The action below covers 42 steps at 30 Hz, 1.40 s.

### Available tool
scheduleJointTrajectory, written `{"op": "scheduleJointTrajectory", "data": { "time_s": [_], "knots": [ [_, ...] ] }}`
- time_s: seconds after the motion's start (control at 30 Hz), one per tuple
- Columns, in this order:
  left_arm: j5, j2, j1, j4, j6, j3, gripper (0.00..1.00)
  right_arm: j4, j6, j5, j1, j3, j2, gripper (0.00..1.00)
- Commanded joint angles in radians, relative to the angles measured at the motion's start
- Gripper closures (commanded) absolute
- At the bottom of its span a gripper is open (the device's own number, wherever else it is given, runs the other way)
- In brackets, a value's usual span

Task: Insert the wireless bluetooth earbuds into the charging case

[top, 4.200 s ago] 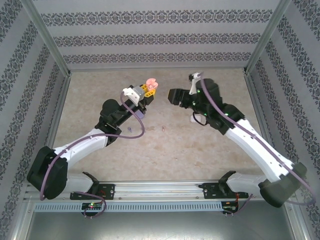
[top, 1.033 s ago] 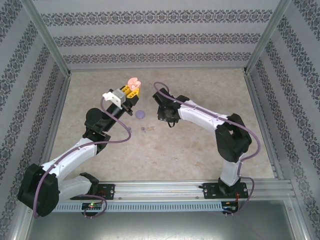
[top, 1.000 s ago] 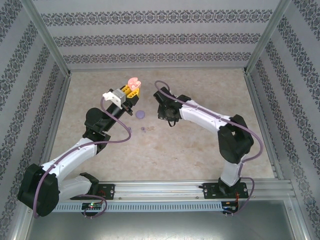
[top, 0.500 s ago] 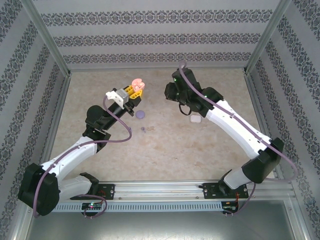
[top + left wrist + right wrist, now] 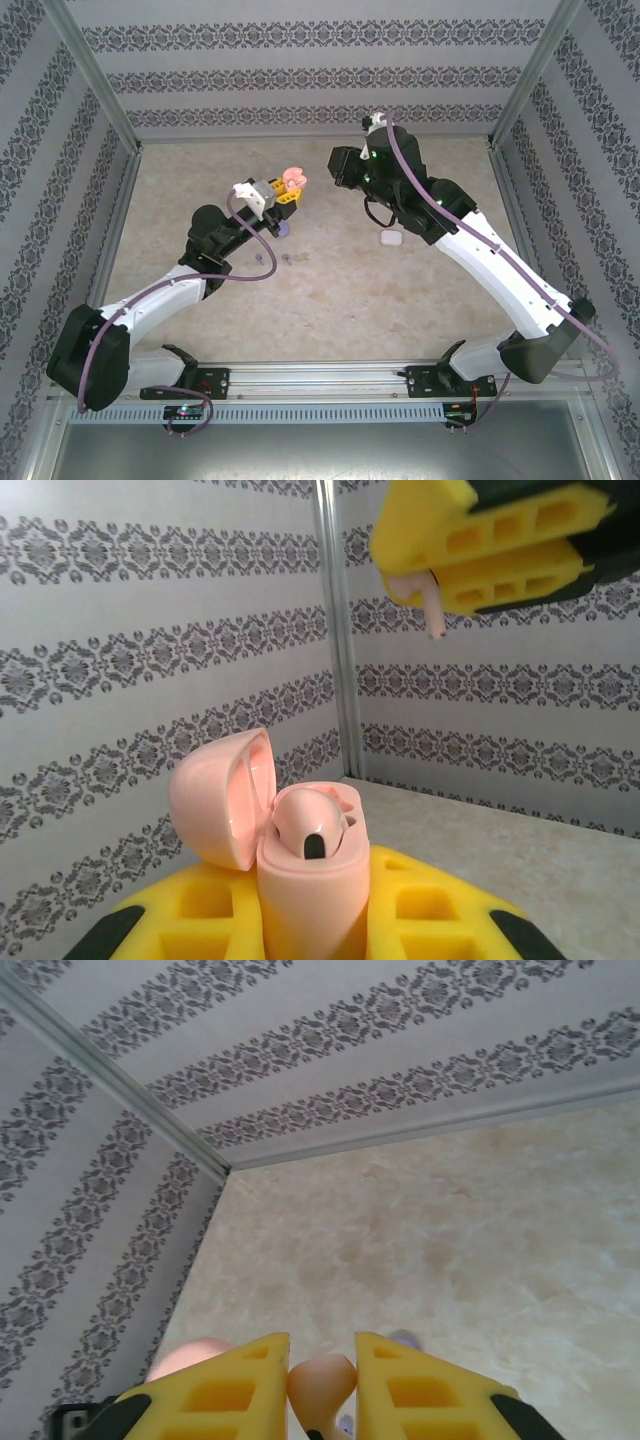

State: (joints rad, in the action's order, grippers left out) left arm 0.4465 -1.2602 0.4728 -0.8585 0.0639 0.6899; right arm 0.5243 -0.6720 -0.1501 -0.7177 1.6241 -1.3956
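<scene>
The pinkish-beige earbud [image 5: 432, 605] is still apart from the pink charging case [image 5: 308, 880].
My right claw [image 5: 343, 166], clamped on it, has risen beside my left claw [image 5: 284, 192], clamped on the open case; insertion looks next.

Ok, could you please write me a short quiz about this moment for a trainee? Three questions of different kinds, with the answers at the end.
1. True or false: the lid of the pink case between the left fingers is closed.
2. Choose one: the right fingers hold A) a white case, B) a pink earbud, C) nothing.
3. Short answer: how many earbuds can you see inside the pink case?

Key
1. False; the lid stands open.
2. B.
3. One seated earbud.
</scene>
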Motion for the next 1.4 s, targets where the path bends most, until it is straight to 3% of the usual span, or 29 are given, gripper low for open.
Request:
{"op": "scheduleJointTrajectory", "data": {
  "time_s": [0.0, 1.37],
  "knots": [
    [0.034, -0.022, 0.025, -0.017, 0.022, 0.057, 1.00, -0.062, 0.020, 0.020, -0.022, 0.011, 0.010, 0.79],
    [0.049, -0.035, 0.049, -0.004, 0.036, 0.129, 1.00, -0.164, -0.014, 0.023, -0.080, -0.096, -0.033, 0.80]
  ]
}}
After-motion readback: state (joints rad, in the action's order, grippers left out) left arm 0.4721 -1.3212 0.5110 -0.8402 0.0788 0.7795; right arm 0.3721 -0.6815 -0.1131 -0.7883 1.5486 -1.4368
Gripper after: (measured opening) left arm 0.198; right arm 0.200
